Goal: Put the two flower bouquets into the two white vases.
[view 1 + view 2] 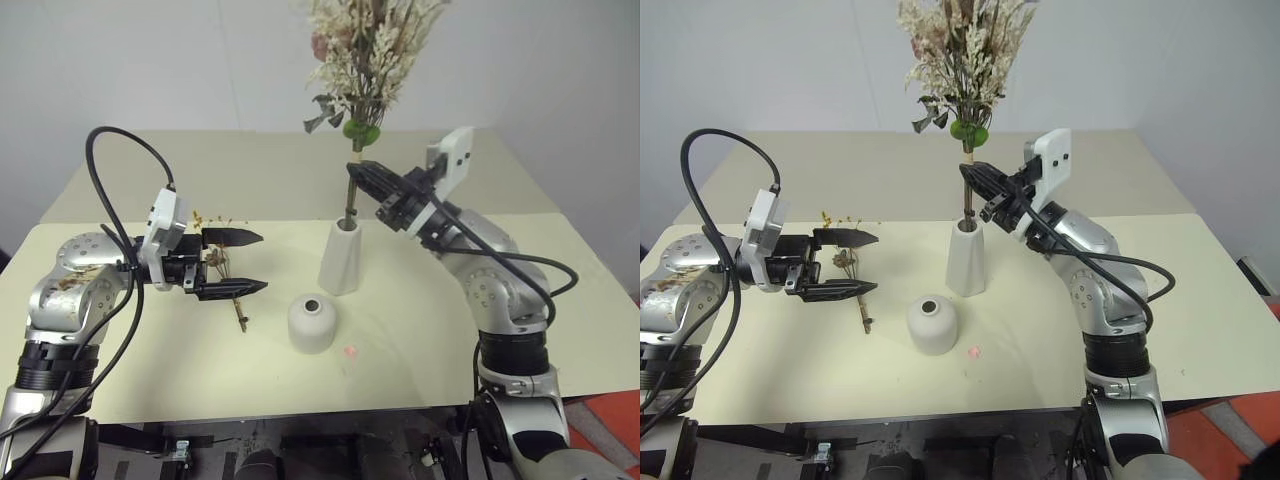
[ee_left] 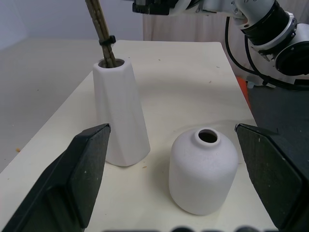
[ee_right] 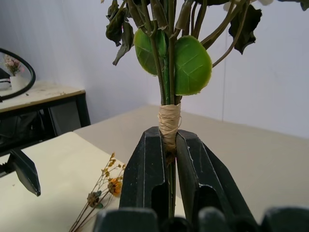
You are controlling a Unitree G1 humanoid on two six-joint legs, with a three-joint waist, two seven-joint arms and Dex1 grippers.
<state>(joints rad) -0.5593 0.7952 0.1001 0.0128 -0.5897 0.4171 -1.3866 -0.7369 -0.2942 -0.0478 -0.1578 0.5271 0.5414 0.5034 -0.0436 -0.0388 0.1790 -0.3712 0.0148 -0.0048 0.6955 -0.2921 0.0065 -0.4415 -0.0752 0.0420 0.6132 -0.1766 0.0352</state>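
While the right gripper (image 1: 362, 180) is clamped on the stems of the larger bouquet (image 1: 368, 45), the bunch stands upright with its stem ends reaching down into the mouth of the tall vase (image 1: 341, 257). The two black fingers (image 3: 145, 174) pinch the stems just below the twine binding, so the green leaves, cream sprigs and pink blooms all rise above the grip. From the left wrist view the stems (image 2: 100, 29) enter the tall vase's opening, though how deep they go cannot be seen.

The tall vase sits near the middle of the cream table (image 1: 420, 340). The short vase (image 1: 312, 322) stands just beside it, nearer and slightly to the left, apart from it, its small top hole showing.

To the left, the left gripper (image 1: 250, 263) hovers with its fingers spread wide and nothing between them, pointing rightward toward the vases. The smaller bouquet (image 1: 848, 270), with yellow-orange flowers and thin brown stems, lies flat on the table under and just behind that gripper; its stem ends point toward the near side, close to the short vase but not touching it.
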